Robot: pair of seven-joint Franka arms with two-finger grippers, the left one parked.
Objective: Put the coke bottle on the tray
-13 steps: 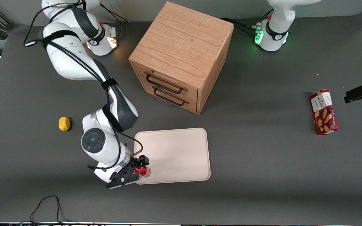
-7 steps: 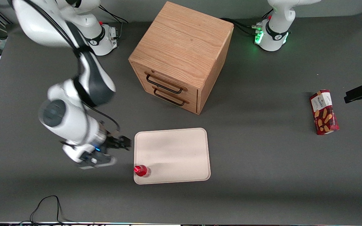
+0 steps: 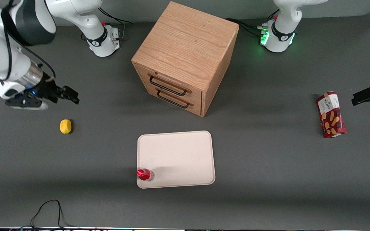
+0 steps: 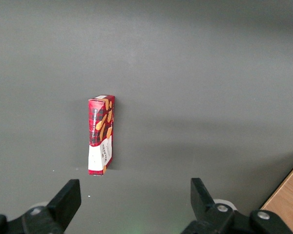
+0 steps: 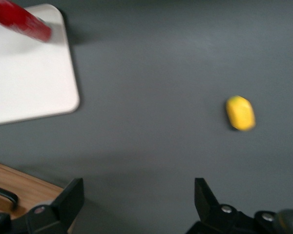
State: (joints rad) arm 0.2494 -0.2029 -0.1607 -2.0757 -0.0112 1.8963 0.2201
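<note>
The coke bottle (image 3: 145, 175), small and red with a red cap, stands upright on the cream tray (image 3: 178, 154), in the tray's corner nearest the front camera toward the working arm's end. It also shows in the right wrist view (image 5: 22, 22) on the tray (image 5: 24, 83). My gripper (image 3: 61, 98) is open and empty, raised high and well away from the tray, toward the working arm's end of the table, farther from the camera than the lemon. In the right wrist view the gripper (image 5: 139, 200) hangs over bare table.
A yellow lemon (image 3: 65, 126) lies on the table near my gripper, also in the right wrist view (image 5: 240, 113). A wooden drawer cabinet (image 3: 185, 57) stands farther from the camera than the tray. A red biscuit box (image 3: 331, 114) lies toward the parked arm's end.
My gripper let go of the coke bottle on the tray, then rose and swung away toward the working arm's end of the table. The bottle stayed upright on the tray.
</note>
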